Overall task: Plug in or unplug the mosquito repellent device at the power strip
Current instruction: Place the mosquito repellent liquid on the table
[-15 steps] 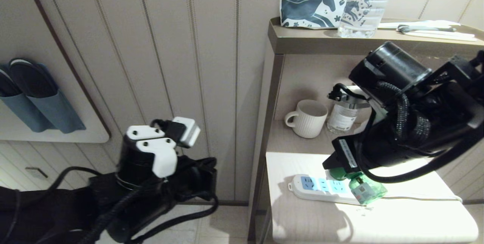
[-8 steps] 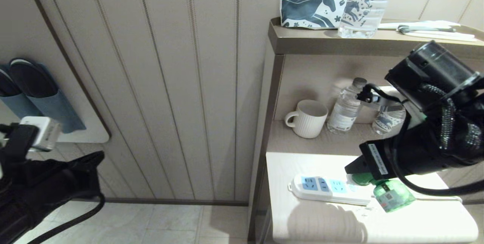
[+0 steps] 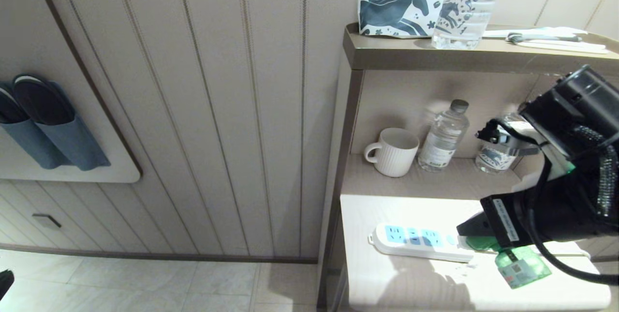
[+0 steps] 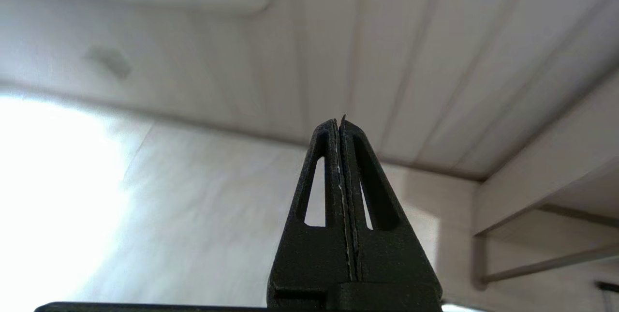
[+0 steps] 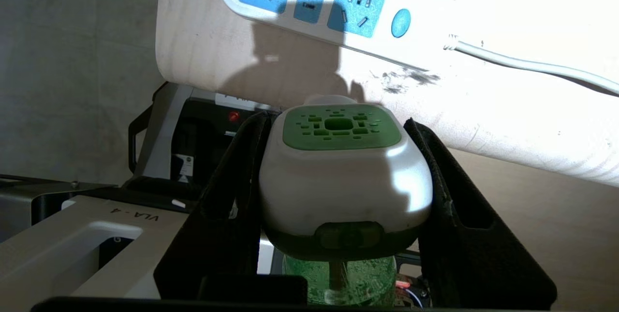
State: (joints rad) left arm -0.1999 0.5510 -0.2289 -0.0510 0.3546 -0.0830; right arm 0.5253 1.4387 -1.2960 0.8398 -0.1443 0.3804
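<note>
My right gripper is shut on the mosquito repellent device. In the right wrist view its white head with green cap sits squeezed between the two black fingers, and the green bottle hangs behind. The device is off the power strip, just right of its corded end. The power strip lies flat on the white table with its blue socket faces bare. My left gripper is shut on nothing, low down and facing the floor and wall.
Behind the strip, a shelf holds a white mug and two water bottles. The upper shelf carries a horse-print pouch and a large clear bottle. Slippers hang on the left wall. The strip's cord trails right.
My right gripper has drawn the device rightward off the strip's end. My left arm has swung left, out of the head view.
</note>
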